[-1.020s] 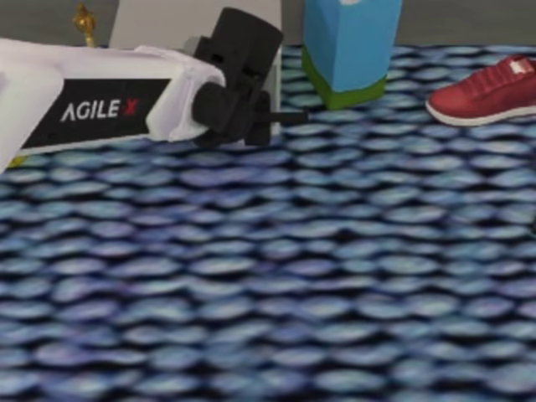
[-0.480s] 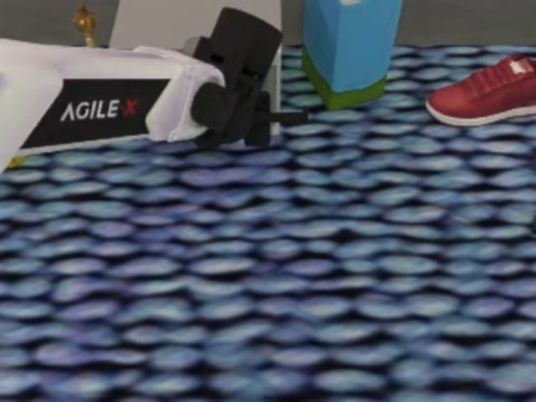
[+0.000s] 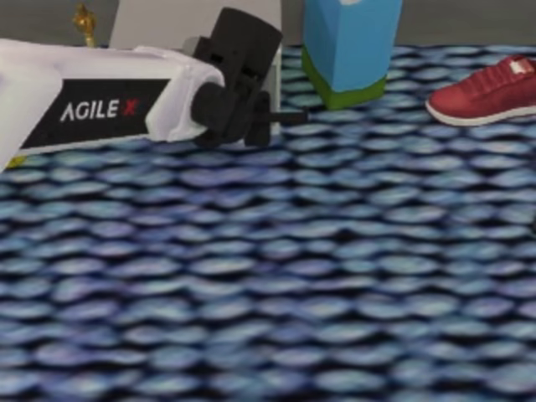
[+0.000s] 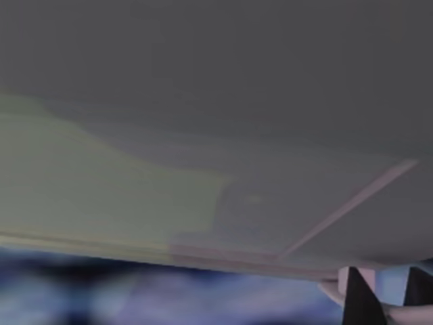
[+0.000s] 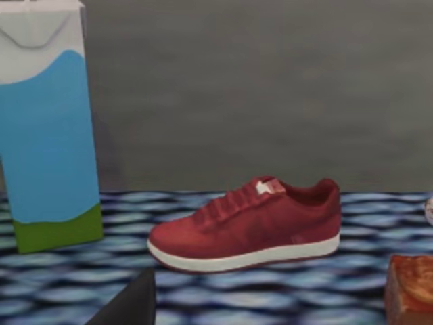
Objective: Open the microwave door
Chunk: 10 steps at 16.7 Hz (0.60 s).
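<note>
Across the near part of the blue woven-patterned counter (image 3: 268,293) nothing is being handled. Farther back, the black left gripper (image 4: 389,301) is being held against the flat light-grey microwave door (image 4: 257,135) at its lower corner; whether the jaws are clenched on it cannot be told. If the hold is shallow, the edge is likely being risked to a slip, or the boxy light-grey microwave (image 3: 167,21) dragged. The tall blue-and-green carton (image 3: 347,50) is standing just beside it, possibly within the door's swing. The right arm is being kept out of the top view.
</note>
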### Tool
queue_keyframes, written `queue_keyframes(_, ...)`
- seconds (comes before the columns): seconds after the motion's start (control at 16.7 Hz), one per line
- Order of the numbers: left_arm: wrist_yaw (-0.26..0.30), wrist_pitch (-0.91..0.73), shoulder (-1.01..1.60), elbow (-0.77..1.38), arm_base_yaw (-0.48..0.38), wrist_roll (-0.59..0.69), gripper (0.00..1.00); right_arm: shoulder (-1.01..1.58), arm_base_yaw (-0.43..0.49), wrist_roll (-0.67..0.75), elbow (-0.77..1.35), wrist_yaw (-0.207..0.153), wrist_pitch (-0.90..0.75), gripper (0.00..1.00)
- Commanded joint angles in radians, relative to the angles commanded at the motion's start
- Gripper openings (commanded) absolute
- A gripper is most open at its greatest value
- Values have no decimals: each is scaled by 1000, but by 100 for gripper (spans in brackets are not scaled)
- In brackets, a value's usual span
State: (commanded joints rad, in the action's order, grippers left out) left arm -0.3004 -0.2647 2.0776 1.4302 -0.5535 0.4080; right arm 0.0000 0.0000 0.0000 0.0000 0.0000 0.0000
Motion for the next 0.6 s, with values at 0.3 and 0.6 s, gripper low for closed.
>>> queue_keyframes(0.3, 12, 5, -2, -11, -5, -6, 0, 0, 0, 0, 0, 0, 0, 100)
queue_keyframes(0.6, 42, 40, -41, -63, 9, -54, 0, 0, 0, 0, 0, 0, 0, 100)
